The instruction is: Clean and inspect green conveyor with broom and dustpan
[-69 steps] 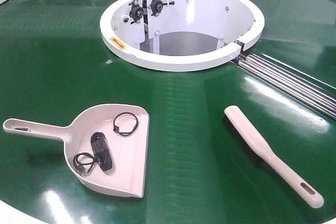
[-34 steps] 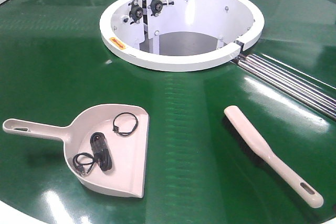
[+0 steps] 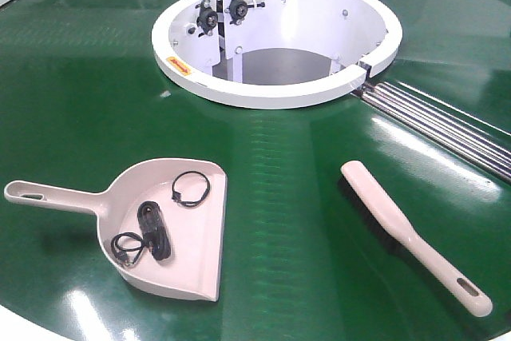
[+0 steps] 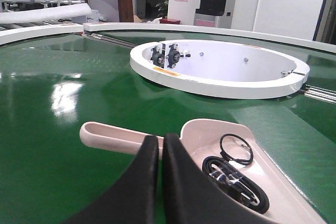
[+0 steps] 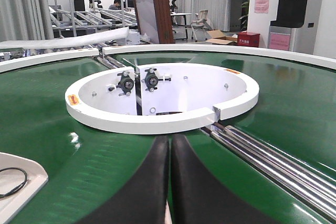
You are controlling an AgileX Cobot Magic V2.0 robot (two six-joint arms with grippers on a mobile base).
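Dustpan (image 3: 160, 229) is lying flat on the green conveyor (image 3: 80, 101), near the front edge on the left, handle pointing left; we are seeing a black cable bundle (image 3: 153, 229) and a thin black ring (image 3: 191, 189) resting inside it. Broom (image 3: 415, 237) is lying well apart on the right, bristles down. We are noting no loose debris on the belt around them.

Left gripper (image 4: 160, 145) is hovering above the dustpan handle with jaws together, holding nothing; right gripper (image 5: 169, 145) is likewise pressed together and empty, facing the white centre ring (image 5: 157, 119).

We are judging both tools to be light, stiff moulded plastic, smooth and liable to slip. The narrow handles look the best grip places. Tilting the dustpan risks spilling its contents.
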